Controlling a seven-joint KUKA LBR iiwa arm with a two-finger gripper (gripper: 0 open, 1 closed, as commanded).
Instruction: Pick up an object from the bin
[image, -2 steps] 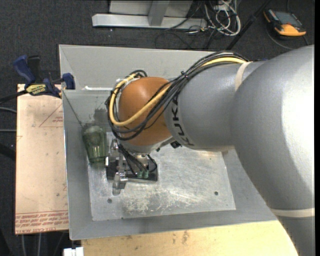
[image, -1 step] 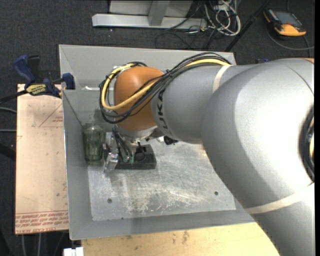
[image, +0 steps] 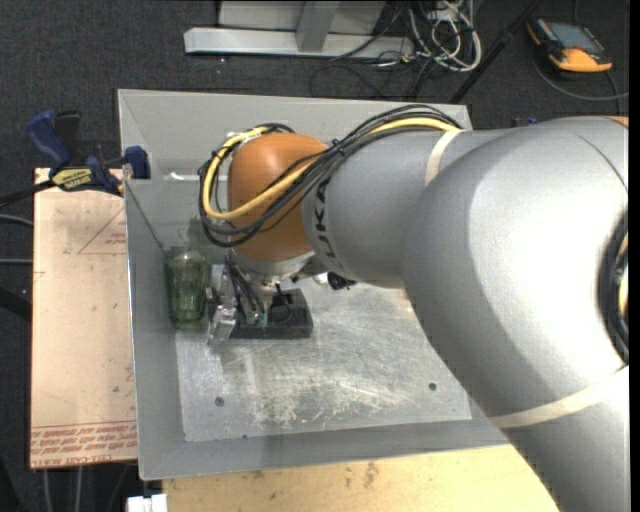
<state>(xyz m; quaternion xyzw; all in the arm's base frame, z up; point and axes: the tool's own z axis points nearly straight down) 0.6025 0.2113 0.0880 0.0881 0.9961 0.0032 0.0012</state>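
My gripper (image: 238, 312) hangs low over the left part of the bin floor, under the arm's orange cover. Its body is the flat black block (image: 283, 322) under the wrist. A green see-through cup (image: 187, 285) stands close to the gripper's left, near the bin's left wall.
The thick grey arm comes in from the right and hides the bin's right and back parts. A small dark piece (image: 340, 282) peeks out under the arm. Scuffed bare floor lies toward the front of the bin.
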